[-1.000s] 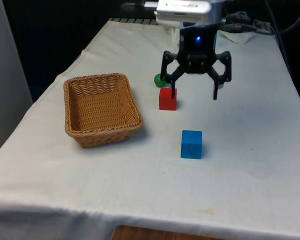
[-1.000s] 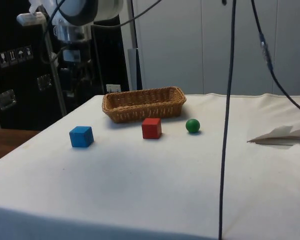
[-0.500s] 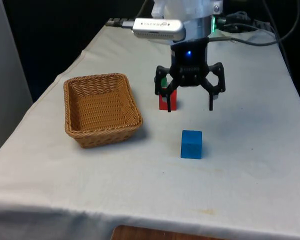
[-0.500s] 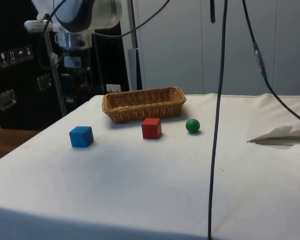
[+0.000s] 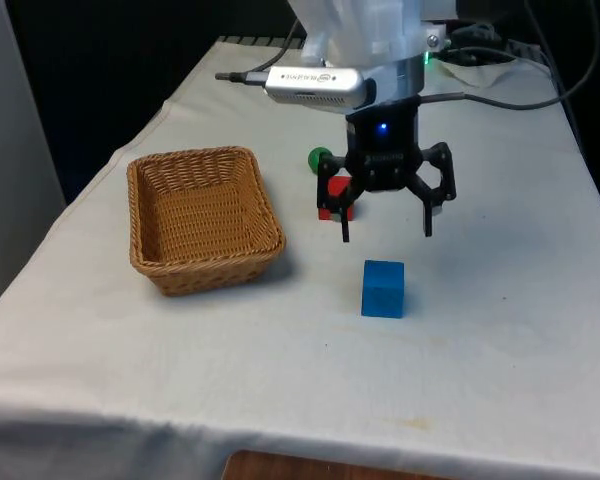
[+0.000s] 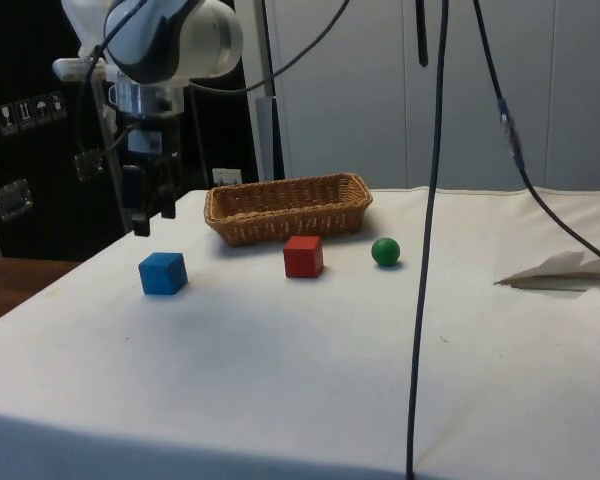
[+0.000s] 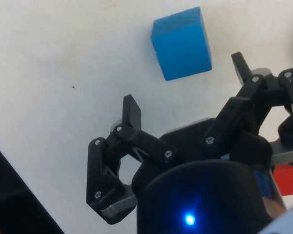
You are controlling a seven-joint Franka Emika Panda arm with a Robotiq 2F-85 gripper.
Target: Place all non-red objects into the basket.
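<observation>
Partly, end effector (image 5: 386,230) hides red cube (image 5: 332,199).

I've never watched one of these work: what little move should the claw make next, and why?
Probably ease forward and down over the blue cube. The gripper hangs open above the cloth, just short of the cube; the cube isn't red, and the basket holds nothing.

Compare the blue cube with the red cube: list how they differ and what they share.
The blue cube is blue; the red cube is red. In the front view the blue cube sits nearer the camera, the red cube farther back, beside the green ball. The open gripper hangs above the blue cube, not over the red cube. Both are cubes resting on the white cloth, outside the basket.
</observation>
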